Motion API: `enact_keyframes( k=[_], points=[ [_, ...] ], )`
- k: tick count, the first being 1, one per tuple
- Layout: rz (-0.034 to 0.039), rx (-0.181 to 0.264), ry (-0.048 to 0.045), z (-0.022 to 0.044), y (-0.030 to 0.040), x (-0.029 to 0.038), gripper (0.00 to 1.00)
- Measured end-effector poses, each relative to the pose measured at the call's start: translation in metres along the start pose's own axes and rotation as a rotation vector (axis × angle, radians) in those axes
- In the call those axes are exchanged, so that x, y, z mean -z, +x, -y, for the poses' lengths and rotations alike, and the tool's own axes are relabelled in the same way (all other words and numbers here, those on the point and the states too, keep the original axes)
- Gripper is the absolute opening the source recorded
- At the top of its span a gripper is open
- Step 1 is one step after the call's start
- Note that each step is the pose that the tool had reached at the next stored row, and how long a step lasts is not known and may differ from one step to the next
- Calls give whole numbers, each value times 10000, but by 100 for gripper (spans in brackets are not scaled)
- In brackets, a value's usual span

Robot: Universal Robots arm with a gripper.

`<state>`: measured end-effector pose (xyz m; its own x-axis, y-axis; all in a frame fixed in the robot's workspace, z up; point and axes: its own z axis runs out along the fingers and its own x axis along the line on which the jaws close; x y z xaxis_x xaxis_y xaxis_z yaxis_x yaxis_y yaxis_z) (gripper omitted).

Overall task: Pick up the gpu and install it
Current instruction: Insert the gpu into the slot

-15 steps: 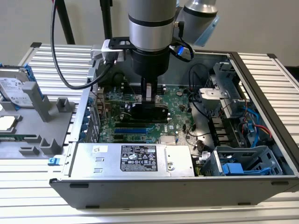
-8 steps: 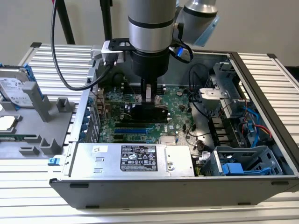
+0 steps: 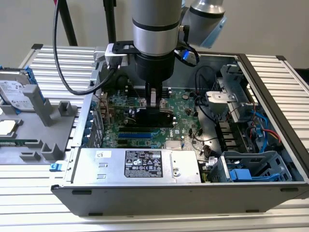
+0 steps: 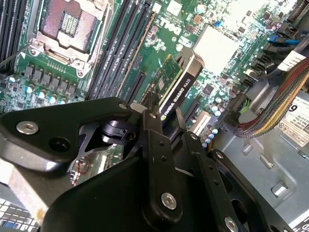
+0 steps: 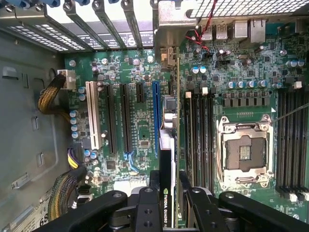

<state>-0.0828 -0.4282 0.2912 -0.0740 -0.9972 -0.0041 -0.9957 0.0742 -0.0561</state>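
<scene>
Inside the computer case [image 3: 270, 113], end effector [image 3: 153, 102] grips upright gpu [image 3: 153, 117] over motherboard [image 3: 181, 104]

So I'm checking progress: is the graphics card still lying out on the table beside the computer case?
No. In the exterior view the graphics card is inside the open case, over the motherboard, with the gripper clamped on it.

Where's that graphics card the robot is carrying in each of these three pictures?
Exterior view: the gpu stands on edge under the claw, above the motherboard's middle.
Second wrist view: the gpu juts out from between the claw's fingers.
First wrist view: the gpu runs edge-on beside the blue slot.
Shared landmark: the empty CPU socket, also at.
</scene>
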Motion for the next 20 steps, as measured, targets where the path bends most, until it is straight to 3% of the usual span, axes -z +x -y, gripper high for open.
enact_keyframes(
  k=[20],
  points=[
    [2, 0, 1, -5, 0, -57, 0]
  ],
)
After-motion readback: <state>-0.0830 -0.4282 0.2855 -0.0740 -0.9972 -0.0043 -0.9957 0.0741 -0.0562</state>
